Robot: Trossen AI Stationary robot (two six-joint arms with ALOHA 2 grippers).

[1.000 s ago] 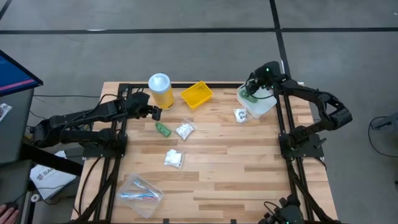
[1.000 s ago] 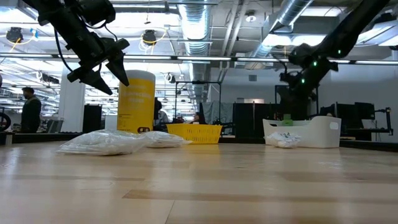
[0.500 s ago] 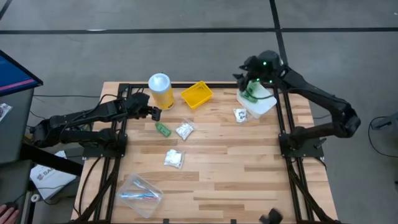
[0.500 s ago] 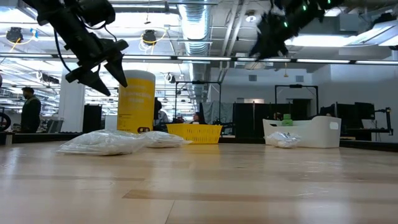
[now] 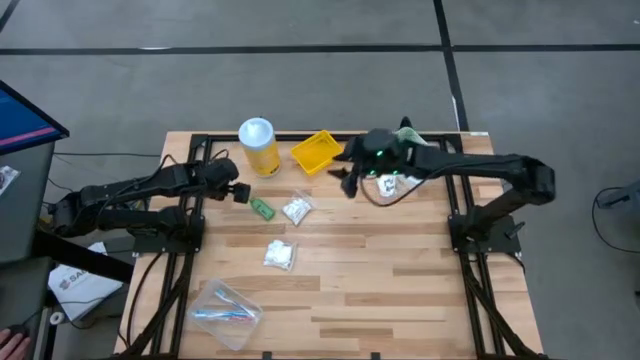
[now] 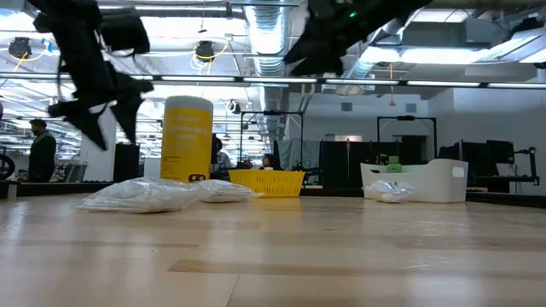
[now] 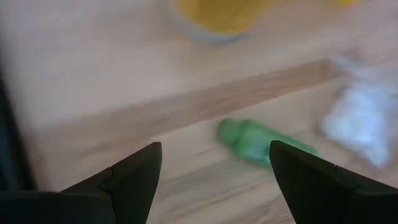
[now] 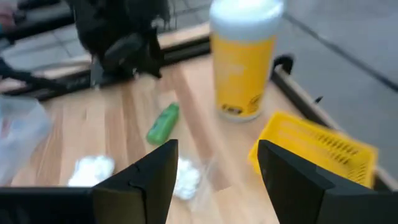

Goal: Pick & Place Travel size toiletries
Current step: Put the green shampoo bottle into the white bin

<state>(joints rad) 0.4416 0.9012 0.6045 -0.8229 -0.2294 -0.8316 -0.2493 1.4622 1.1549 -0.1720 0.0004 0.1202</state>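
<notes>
A tiny green bottle lies on its side on the table, also in the left wrist view and the right wrist view. Two clear packets of white contents lie near it. A third packet lies half under my right arm. A clear plastic box with toothbrushes lies near the near-left corner. My left gripper hovers open just left of the green bottle. My right gripper hangs open in the air right of the yellow tray, facing the bottle and packets.
A tall yellow white-lidded jar and a yellow square tray stand at the far edge. A white bin sits at the far right, mostly under my right arm in the high view. Bare wood stretches over the near right half.
My right gripper has risen from above the white bin and swung toward the table's left, ending beside the yellow tray. My left gripper has moved a little down and toward the near edge, closer to the green bottle.
</notes>
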